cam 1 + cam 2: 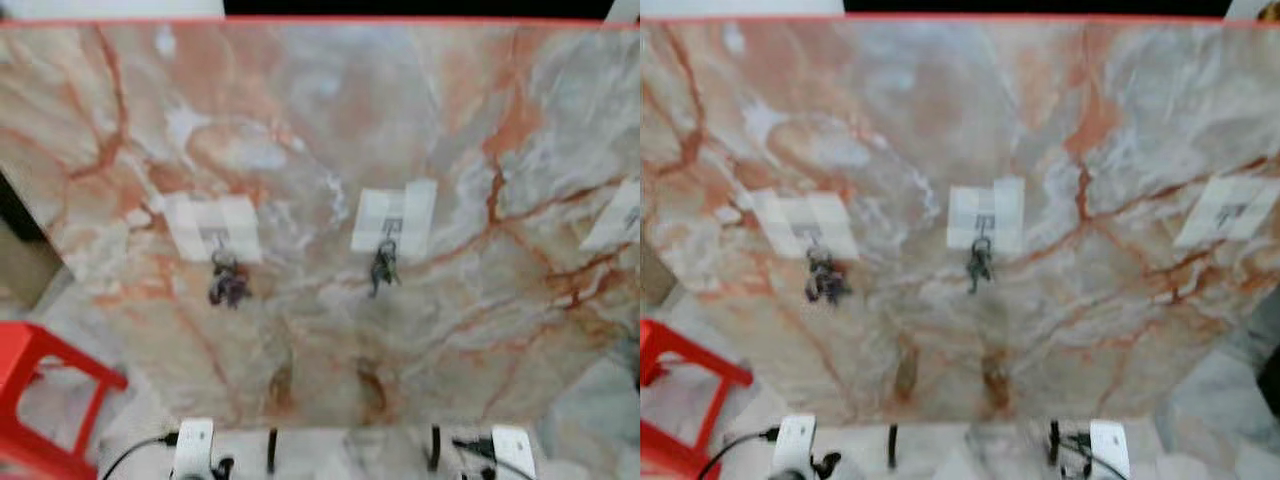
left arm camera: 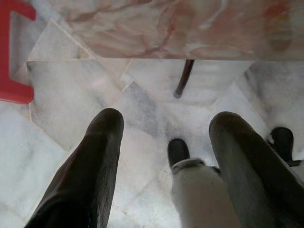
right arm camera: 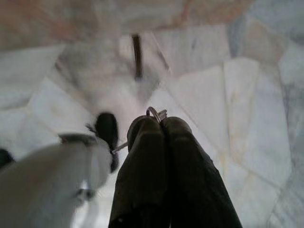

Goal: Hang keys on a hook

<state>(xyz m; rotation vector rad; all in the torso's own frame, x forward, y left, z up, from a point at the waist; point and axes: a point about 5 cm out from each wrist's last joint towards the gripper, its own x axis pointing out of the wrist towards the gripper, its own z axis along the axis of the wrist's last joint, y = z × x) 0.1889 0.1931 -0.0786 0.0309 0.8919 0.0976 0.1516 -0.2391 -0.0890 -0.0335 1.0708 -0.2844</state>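
Note:
A marble-patterned board (image 1: 320, 150) stands upright before me with white taped patches that carry hooks. A bunch of keys (image 1: 228, 282) hangs from the left hook, and another bunch (image 1: 383, 265) hangs from the middle hook. The right patch (image 1: 1225, 210) has a bare hook. In the right wrist view my right gripper (image 3: 159, 124) points down at the floor, shut on a key ring (image 3: 153, 113) that sticks out at its tips. My left gripper (image 2: 166, 123) hangs open over the floor with nothing between its fingers (image 2: 107, 128).
A red stool (image 1: 40, 400) stands at the lower left beside the board. The board rests on thin black legs (image 1: 272, 450) on a pale marble floor (image 2: 71, 95). My own leg and black foot (image 2: 178, 151) show below the left gripper.

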